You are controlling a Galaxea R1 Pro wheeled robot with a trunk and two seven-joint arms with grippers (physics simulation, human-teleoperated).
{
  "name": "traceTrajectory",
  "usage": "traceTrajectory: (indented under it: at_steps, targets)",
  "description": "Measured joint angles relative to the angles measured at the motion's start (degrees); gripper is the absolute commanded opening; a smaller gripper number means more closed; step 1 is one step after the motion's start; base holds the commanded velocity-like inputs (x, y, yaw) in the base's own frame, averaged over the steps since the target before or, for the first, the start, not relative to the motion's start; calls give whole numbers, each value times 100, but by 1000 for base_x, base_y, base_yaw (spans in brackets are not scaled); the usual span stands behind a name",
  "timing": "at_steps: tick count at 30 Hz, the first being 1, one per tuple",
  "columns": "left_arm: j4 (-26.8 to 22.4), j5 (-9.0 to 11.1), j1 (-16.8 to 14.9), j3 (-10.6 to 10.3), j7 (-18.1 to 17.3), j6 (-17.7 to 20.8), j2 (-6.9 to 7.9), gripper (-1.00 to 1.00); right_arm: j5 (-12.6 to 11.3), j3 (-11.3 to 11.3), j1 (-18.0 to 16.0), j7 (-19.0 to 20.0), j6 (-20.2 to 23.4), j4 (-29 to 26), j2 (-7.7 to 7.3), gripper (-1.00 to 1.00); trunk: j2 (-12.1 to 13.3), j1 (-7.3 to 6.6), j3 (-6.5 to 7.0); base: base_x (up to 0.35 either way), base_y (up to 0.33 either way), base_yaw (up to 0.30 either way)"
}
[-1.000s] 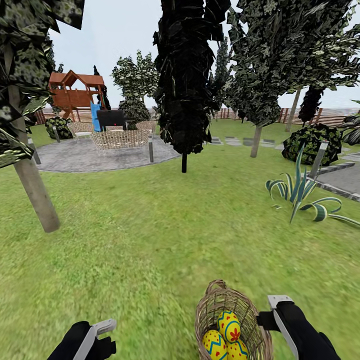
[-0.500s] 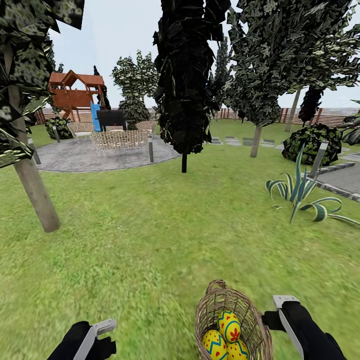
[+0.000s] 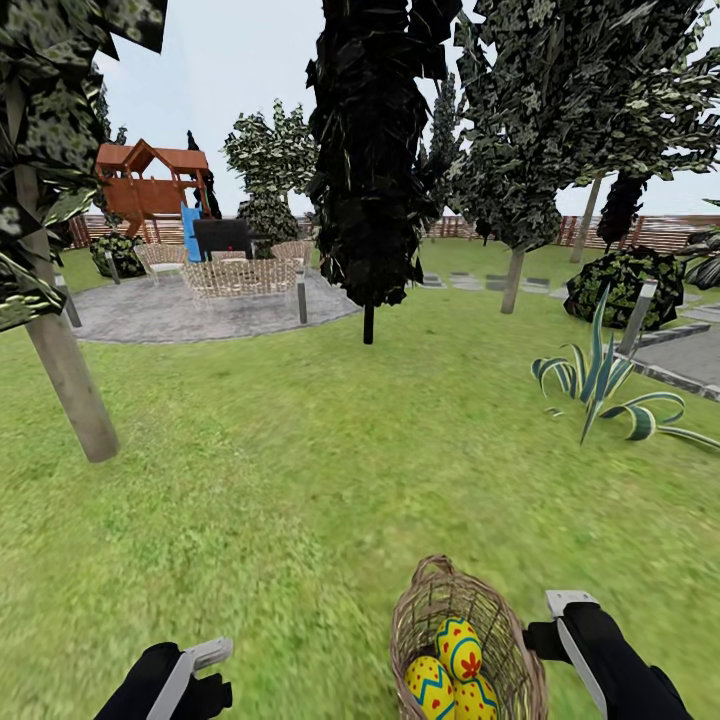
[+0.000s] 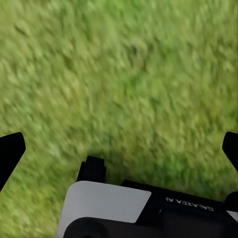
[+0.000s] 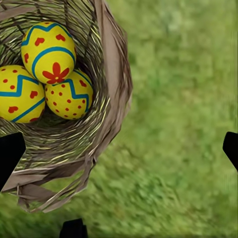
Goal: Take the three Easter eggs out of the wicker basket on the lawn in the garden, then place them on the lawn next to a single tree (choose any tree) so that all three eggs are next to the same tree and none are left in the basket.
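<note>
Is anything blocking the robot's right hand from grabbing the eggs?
Only the basket wall: the right gripper hovers beside it over grass, jaws open. The eggs lie uncovered inside, so coming from above looks clear.

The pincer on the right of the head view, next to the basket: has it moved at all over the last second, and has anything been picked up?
The right pincer slid a little away from the wicker basket, toward the robot's right, then held there. Nothing was picked up: all three Easter eggs lie in the basket, and the left pincer stayed put.
</note>
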Motion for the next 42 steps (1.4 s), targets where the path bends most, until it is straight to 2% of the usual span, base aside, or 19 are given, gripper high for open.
traceTrajectory:
  at_steps: [42]
  targets:
    - [8,0,0,0,-9,0,7,100,5,12,0,0,0,0,16,100,-1685,923,-754,0,0,0]
